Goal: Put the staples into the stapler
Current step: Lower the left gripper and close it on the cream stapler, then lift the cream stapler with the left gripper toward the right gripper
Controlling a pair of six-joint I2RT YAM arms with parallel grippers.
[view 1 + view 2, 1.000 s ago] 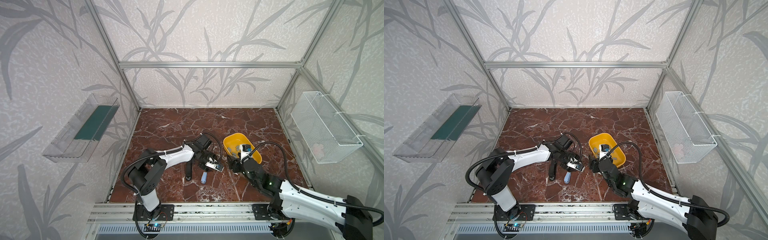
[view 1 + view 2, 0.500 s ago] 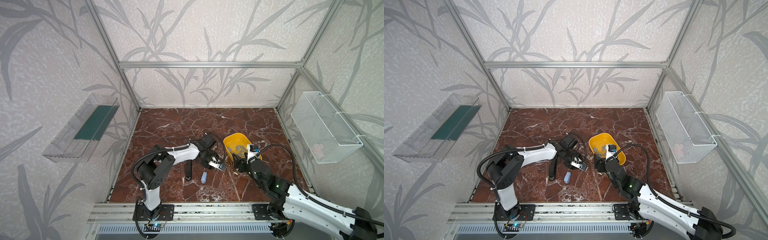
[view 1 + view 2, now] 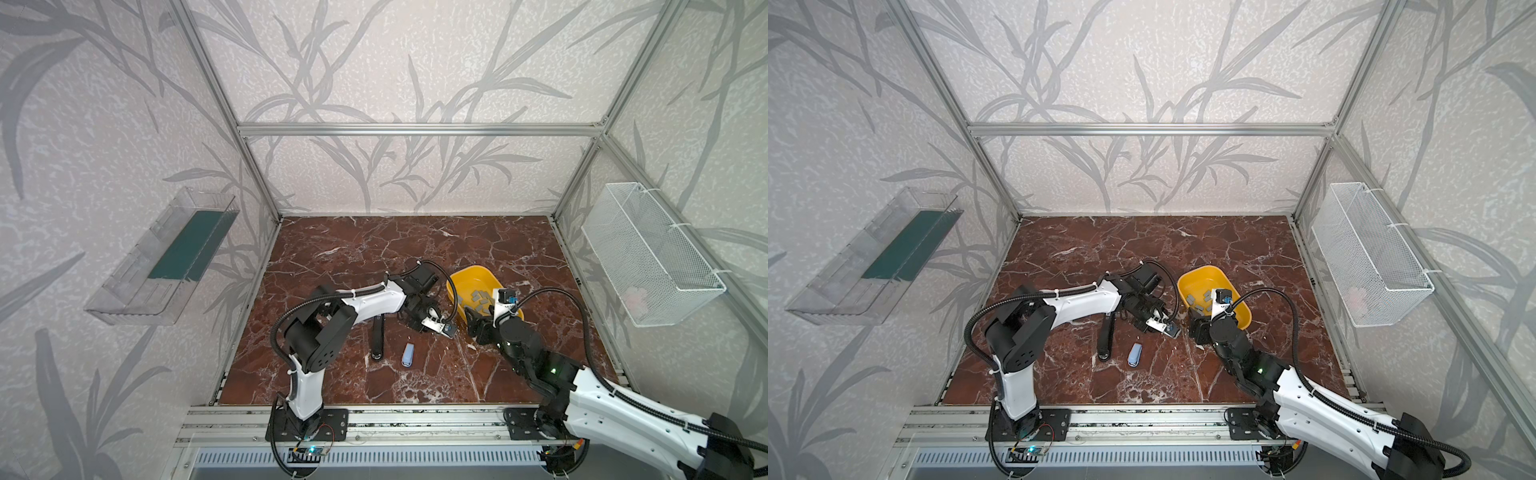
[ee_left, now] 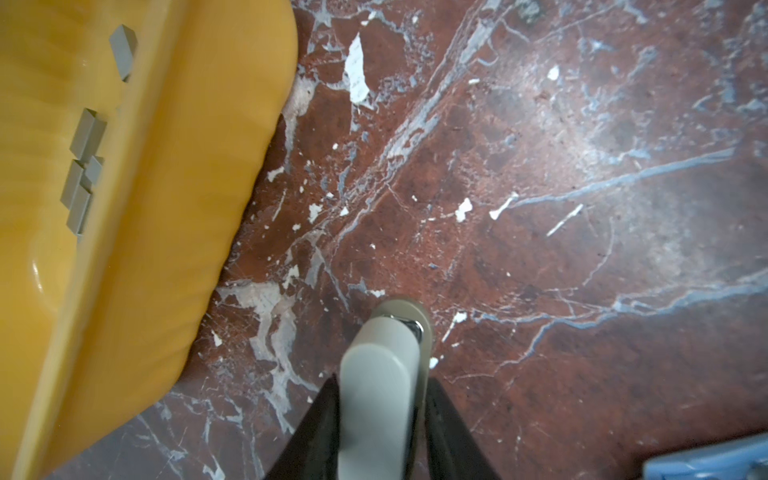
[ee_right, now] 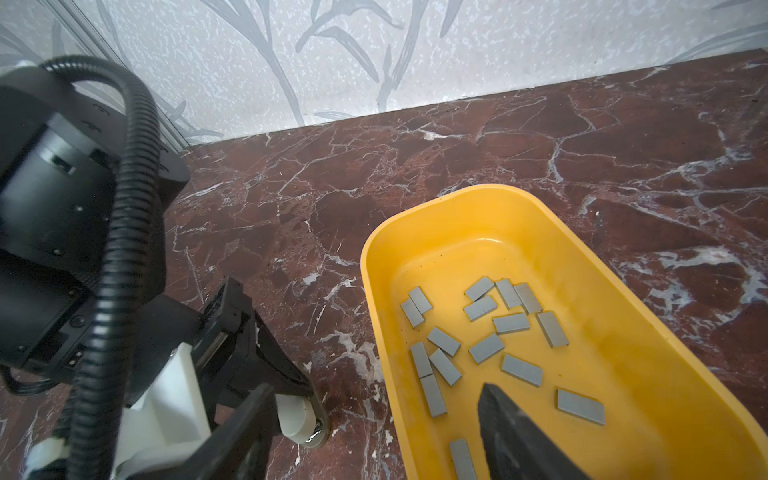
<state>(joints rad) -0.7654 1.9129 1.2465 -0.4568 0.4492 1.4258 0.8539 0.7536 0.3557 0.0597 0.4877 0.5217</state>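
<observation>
Staples [image 5: 486, 348] loose in yellow tray [image 5: 644, 353], right jaws wide above, left jaws clamping grey stapler [image 4: 380, 374], rear hidden

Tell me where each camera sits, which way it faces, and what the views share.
Both top views: high above the front rail, facing down on the red-brown marble tabletop; left arm and right arm show.
Left wrist: on that arm, facing down along the left gripper, shut on a small grey stapler.
Right wrist: on that arm, facing the back wall past the open right gripper and a yellow plastic tray of flat grey staples.
Shared: both wrist views show tray, staples, stapler.
</observation>
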